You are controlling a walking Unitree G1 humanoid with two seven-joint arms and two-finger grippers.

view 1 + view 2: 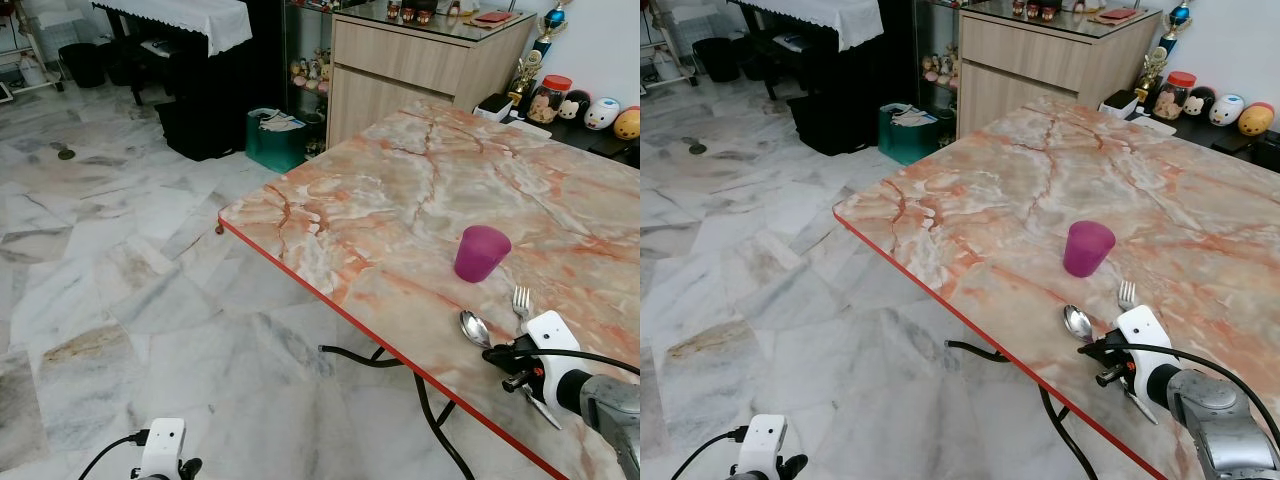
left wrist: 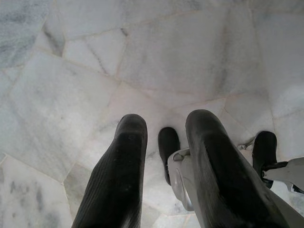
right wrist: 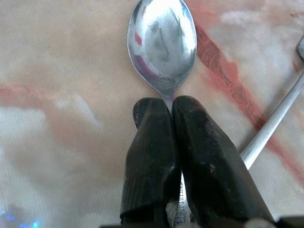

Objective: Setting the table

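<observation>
A silver spoon (image 1: 475,327) lies on the marble table (image 1: 400,200) near its red front edge, bowl pointing away from me. My right gripper (image 1: 500,357) is shut on the spoon's handle just behind the bowl (image 3: 162,42), with both fingers (image 3: 152,156) pressed together over it. A silver fork (image 1: 521,300) lies just right of the spoon, and its handle (image 3: 270,126) shows beside the fingers. A purple cup (image 1: 482,252) stands upright behind both. My left gripper (image 2: 164,142) hangs low over the floor, its fingers apart with nothing between them.
A wooden cabinet (image 1: 400,70) stands beyond the table's far corner, with a green bin (image 1: 277,140) beside it. Jars and toy figures (image 1: 575,105) line the far right edge. Black table legs stand under the table. Marble floor (image 1: 120,270) lies open to the left.
</observation>
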